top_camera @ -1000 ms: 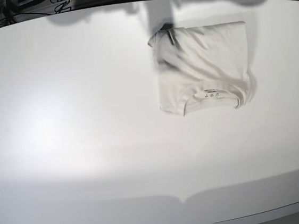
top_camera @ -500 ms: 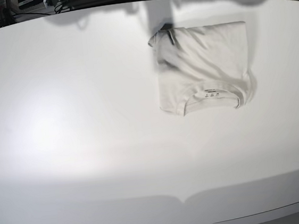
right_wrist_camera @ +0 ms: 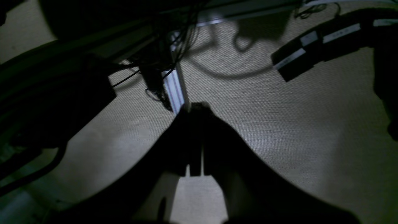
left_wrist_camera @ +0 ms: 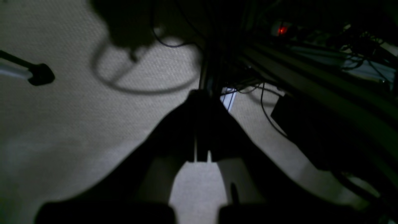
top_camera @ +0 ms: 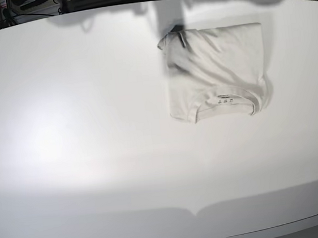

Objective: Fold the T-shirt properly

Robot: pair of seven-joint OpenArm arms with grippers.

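Base view, one folded T-shirt, one table

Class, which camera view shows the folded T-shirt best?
The base view: the T-shirt lies folded on the white table, collar and label visible. Both wrist views show none of it, only dark carpet, cables and shut grippers.
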